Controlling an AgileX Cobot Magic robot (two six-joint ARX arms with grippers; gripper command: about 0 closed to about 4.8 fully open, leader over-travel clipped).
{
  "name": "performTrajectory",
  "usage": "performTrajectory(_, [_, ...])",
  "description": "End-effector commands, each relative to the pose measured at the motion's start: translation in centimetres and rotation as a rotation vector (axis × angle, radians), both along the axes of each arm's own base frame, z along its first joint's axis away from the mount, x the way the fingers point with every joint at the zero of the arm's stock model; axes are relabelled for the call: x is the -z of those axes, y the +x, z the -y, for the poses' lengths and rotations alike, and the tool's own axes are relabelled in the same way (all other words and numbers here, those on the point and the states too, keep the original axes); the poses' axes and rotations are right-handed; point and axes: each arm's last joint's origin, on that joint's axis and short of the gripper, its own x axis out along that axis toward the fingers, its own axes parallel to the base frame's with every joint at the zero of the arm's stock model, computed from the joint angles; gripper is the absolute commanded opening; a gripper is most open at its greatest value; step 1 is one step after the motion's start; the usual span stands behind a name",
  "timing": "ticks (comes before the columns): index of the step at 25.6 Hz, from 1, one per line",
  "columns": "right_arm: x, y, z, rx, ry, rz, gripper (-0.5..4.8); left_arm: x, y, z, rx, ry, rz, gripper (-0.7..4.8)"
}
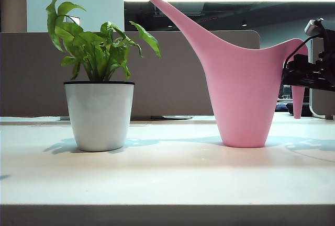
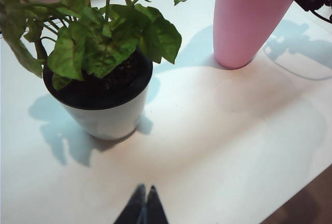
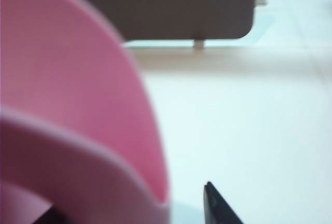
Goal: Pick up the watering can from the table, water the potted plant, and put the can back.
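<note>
pink watering can [image 1: 243, 87] stands upright on the white table [image 1: 167, 176], right of centre in the exterior view, spout rising up and to the left toward the potted plant [image 1: 99, 82]. plant sits in a white pot with a thin black rim, left of centre, well apart from the can, with bare tabletop between them.

right gripper [image 3: 129, 211] is at the can's handle side, at the right edge of the exterior view, where the black arm with its cable overlaps the handle loop. right wrist view is blurred and filled on the left by pink plastic; one dark fingertip [image 3: 218, 206] shows clear of the can and another dark bit shows on the other side of the pink band, so the jaws stand apart with the handle between them. can't tell if either finger touches it; it doesn't look clamped.

left gripper [image 2: 142, 203] hangs above the table near the front edge, plant pot just ahead of it, can further off. its two dark fingertips are pressed together with nothing between them.
</note>
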Motion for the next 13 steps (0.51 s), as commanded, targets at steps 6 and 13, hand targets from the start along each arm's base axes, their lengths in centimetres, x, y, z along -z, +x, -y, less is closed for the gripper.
performTrajectory(6, [-2.0,-1.3,-0.3,-0.051,-0.012,-0.046,3.92,-0.2,0.0,0.0,-0.002,-0.005,0.015,-0.05])
performTrajectory(13, [-3.3,-3.2,-0.4,-0.027,-0.050,-0.156,4.24,-0.2,0.0,0.0,-0.002,-0.004,0.015,-0.05])
